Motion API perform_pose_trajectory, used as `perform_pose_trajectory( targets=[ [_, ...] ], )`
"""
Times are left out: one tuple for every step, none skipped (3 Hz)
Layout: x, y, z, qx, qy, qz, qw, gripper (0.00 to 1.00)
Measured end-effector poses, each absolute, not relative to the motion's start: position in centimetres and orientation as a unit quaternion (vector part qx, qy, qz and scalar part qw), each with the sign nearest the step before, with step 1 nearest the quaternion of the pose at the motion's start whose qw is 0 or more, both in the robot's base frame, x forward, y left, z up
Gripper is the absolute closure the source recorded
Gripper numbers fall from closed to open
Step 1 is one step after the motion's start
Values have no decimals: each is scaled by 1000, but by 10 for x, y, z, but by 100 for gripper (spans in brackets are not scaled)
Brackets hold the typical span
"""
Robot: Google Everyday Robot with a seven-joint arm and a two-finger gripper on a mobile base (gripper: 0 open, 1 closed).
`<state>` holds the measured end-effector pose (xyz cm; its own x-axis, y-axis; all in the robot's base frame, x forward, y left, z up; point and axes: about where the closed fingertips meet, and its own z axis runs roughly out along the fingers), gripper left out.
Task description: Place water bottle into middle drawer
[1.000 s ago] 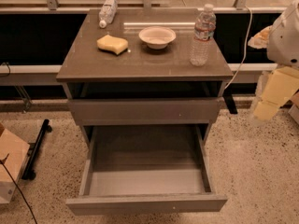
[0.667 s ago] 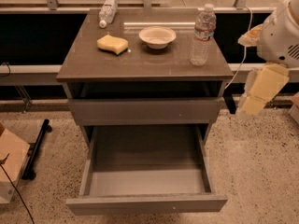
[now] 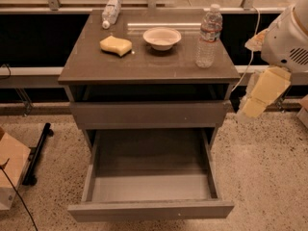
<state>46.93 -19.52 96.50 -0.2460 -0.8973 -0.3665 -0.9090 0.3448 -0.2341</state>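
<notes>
The water bottle (image 3: 209, 35) stands upright on the right side of the grey cabinet top (image 3: 144, 64), white cap on, label band near its shoulder. The middle drawer (image 3: 149, 210) is pulled wide open at the bottom of the cabinet, and its grey floor is bare. My gripper (image 3: 251, 106) is on the cream-coloured end of my arm, to the right of the cabinet. It hangs above the level of the top and is apart from the bottle.
A smaller clear bottle (image 3: 110, 12) lies at the back left of the top. A yellow sponge (image 3: 116, 45) and a white bowl (image 3: 162, 37) sit in front of it. A shallower drawer front (image 3: 149, 113) is shut above the open drawer. A cardboard box (image 3: 9, 172) and a black stand (image 3: 38, 153) are on the floor at left.
My arm has swung left, closer to the cabinet's right side. The bottle, the drawer and the other things have not moved.
</notes>
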Motion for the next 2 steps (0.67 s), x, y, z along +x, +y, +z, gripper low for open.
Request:
perform_pose_trajectory(
  targets=[
    [489,-190,952,-521,813,42,259,0],
    [520,-189,947,-478,819,61,311,0]
  ],
)
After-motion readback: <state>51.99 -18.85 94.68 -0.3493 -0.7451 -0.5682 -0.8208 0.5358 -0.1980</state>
